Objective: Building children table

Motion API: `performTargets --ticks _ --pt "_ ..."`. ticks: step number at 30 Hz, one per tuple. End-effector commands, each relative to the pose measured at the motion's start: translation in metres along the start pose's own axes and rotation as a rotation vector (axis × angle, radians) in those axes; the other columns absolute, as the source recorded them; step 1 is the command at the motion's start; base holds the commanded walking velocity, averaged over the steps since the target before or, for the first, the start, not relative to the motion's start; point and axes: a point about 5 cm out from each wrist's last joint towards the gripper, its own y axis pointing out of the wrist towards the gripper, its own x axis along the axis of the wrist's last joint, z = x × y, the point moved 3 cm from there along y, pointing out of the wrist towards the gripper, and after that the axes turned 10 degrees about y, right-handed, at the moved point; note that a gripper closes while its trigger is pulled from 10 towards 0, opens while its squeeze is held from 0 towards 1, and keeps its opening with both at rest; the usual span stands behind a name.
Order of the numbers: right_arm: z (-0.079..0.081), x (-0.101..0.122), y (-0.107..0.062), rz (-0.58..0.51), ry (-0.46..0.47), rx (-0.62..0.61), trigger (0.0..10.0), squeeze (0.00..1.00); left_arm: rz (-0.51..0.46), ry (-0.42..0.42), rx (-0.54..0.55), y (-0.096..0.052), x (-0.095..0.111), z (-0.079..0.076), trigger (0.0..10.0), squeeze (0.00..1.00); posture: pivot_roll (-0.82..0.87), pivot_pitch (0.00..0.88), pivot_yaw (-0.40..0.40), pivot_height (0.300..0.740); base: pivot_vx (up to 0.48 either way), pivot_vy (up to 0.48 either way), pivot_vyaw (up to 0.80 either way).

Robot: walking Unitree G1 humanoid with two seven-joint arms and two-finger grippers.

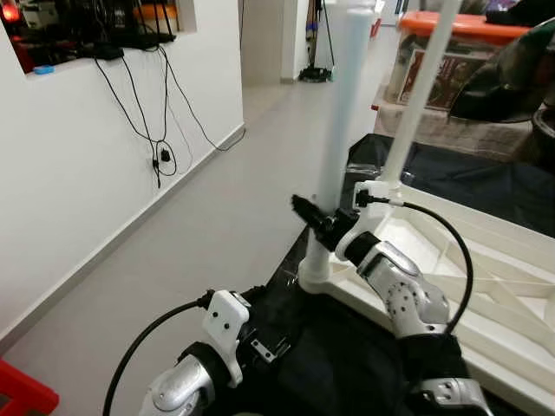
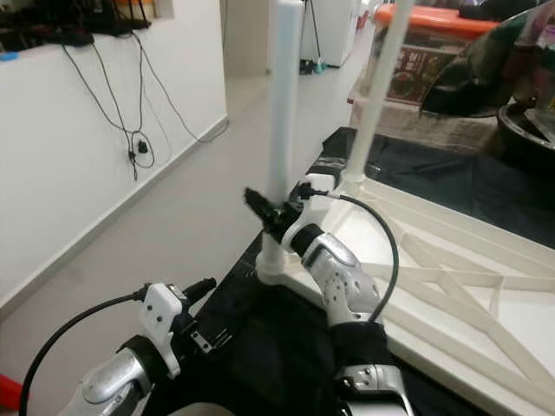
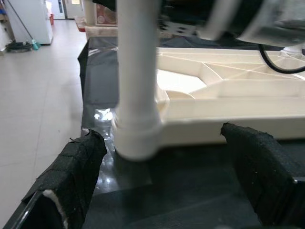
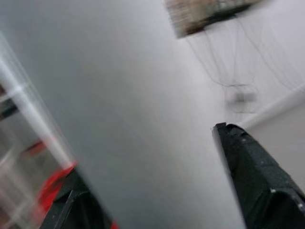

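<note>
White tabletop [image 1: 486, 260] lies upside down on black sheet [image 1: 295, 347] on table, so legs go in from above. Near leg [image 1: 342, 130] stands upright in corner socket [image 1: 314, 276]. Right pincer [image 1: 323, 224] around leg low down, fingers either side, probably steadying or twisting it. Left pincer [image 3: 167, 171] spread open, empty, near socket. Second leg [image 1: 421, 95] already standing behind.
</note>
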Motion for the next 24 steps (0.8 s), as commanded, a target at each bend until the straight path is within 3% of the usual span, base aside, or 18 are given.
performTargets --ticks 1,5,8,9,12,18,19,20,23,24 --pt "0.041 -0.023 -0.009 0.224 -0.004 0.375 10.0 0.0 0.015 0.008 0.006 -0.002 -0.004 0.002 10.0 0.0 0.11 0.024 -0.021 0.74 0.0 0.0 0.0" --pt "0.044 -0.023 -0.012 0.251 -0.013 0.434 10.0 0.0 0.015 0.008 0.007 -0.002 -0.004 0.002 10.0 0.0 0.11 0.024 -0.021 0.74 0.0 0.0 0.0" --pt "0.048 -0.029 -0.017 0.358 -0.081 0.542 10.0 0.0 0.016 0.005 0.009 -0.002 -0.004 0.002 10.0 0.0 0.11 0.021 -0.022 0.74 0.0 0.0 0.0" --pt "0.045 -0.034 -0.017 0.402 -0.109 0.537 0.0 0.0 0.016 0.004 0.009 -0.002 -0.004 0.002 10.0 0.0 0.11 0.022 -0.021 0.74 0.0 0.0 0.0" --pt "0.043 -0.037 -0.017 0.429 -0.126 0.53 0.0 0.0 0.016 0.003 0.01 -0.002 -0.004 0.002 10.0 0.0 0.11 0.022 -0.021 0.74 0.0 0.0 0.0" --pt "0.028 -0.036 -0.008 0.376 -0.18 0.42 0.0 0.0 0.016 0.001 0.011 -0.003 -0.004 0.001 10.0 0.0 0.11 0.016 -0.025 0.74 0.0 0.0 0.0" --pt "0.001 -0.023 0.007 0.245 -0.216 0.147 0.0 0.0 0.017 -0.002 0.01 -0.003 -0.005 0.001 10.0 0.0 0.11 0.011 -0.022 0.74 0.0 0.0 0.0" --pt "0.001 -0.023 0.007 0.245 -0.216 0.147 0.0 0.0 0.017 -0.002 0.01 -0.003 -0.005 0.001 10.0 0.0 0.11 0.011 -0.022 0.74 0.0 0.0 0.0" --pt "-0.027 -0.007 0.014 0.097 -0.195 -0.152 0.0 0.0 0.018 -0.004 0.005 -0.004 -0.005 0.0 10.0 0.0 0.11 0.01 -0.022 0.74 0.0 0.0 0.0" --pt "-0.041 -0.002 0.013 0.045 -0.174 -0.308 0.0 0.0 0.018 -0.004 0.004 -0.004 -0.005 0.0 10.0 0.0 0.1 0.007 -0.021 0.74 0.0 0.0 0.0"
